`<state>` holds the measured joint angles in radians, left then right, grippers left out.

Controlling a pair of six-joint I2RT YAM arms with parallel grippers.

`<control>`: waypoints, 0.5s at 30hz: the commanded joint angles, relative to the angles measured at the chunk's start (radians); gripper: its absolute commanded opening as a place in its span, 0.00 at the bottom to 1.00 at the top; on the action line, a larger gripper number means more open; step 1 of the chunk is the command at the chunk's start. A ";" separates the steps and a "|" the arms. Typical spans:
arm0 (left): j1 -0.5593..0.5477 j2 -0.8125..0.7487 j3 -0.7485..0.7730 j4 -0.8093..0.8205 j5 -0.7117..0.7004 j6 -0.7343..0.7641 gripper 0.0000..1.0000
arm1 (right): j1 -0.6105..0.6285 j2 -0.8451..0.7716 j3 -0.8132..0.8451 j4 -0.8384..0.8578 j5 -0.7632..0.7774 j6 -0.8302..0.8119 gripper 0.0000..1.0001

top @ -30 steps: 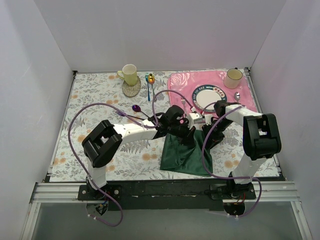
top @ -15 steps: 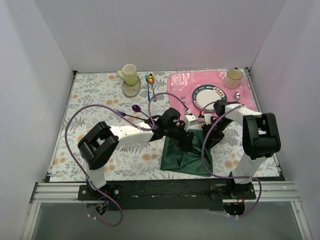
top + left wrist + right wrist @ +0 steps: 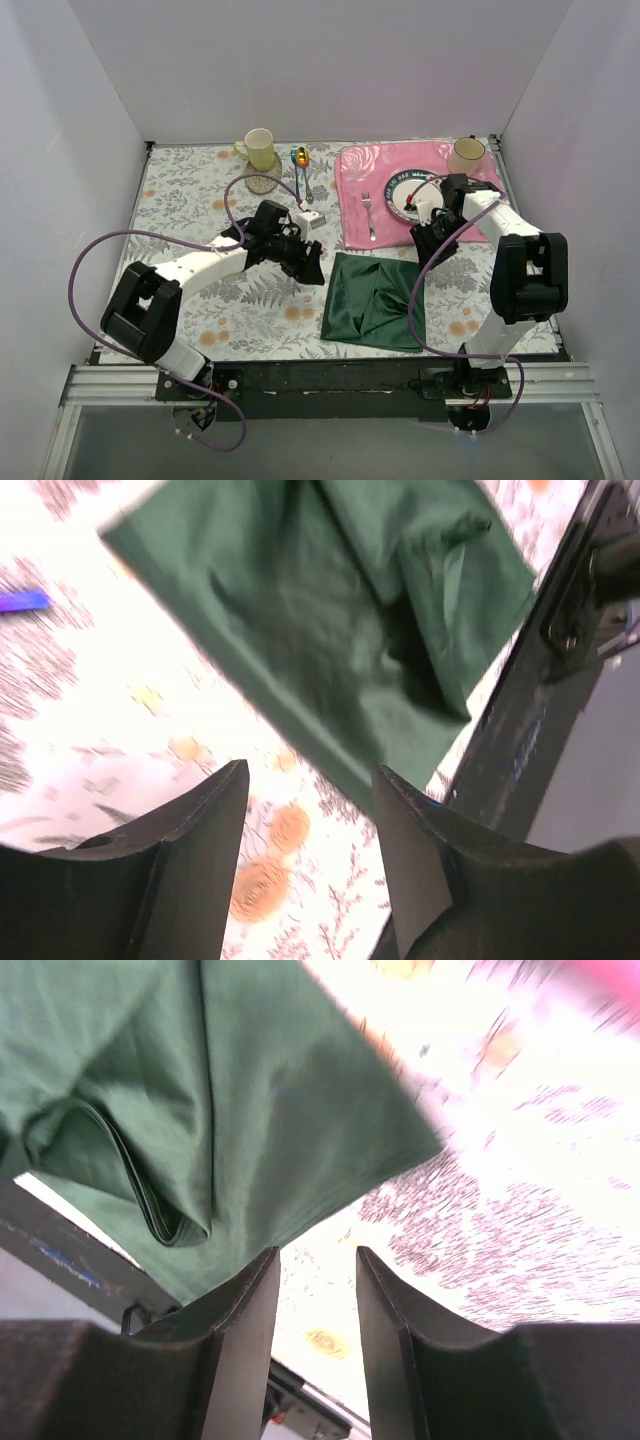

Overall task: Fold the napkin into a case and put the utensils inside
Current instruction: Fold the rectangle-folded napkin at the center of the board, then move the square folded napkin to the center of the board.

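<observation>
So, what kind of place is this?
Likely a robot test booth staged as a dining table: plain white walls, a floral tablecloth, a pink placemat with a plate.

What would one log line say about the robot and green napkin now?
napkin: folded, not held | left end effector: open, empty | right end effector: open, empty

Dark green napkin [image 3: 372, 312], loosely folded, rumpled rectangle, lying flat near the front edge of the table [image 3: 190, 190]
</observation>
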<state>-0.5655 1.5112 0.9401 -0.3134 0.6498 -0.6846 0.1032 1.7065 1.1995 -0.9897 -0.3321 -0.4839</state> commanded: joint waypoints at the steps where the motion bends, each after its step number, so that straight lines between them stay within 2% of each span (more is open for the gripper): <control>1: -0.011 0.059 -0.030 -0.014 0.040 -0.058 0.46 | 0.000 0.044 0.094 -0.021 -0.038 -0.015 0.46; 8: -0.010 0.179 -0.037 0.077 0.027 -0.150 0.37 | 0.000 0.085 0.146 -0.018 -0.019 -0.021 0.46; 15: -0.010 0.259 -0.040 0.195 0.106 -0.219 0.36 | 0.000 0.081 0.118 -0.009 -0.019 -0.021 0.46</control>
<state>-0.5758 1.7592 0.9089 -0.2222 0.6888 -0.8532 0.1040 1.7916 1.3064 -0.9928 -0.3428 -0.4915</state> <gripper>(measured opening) 0.362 0.461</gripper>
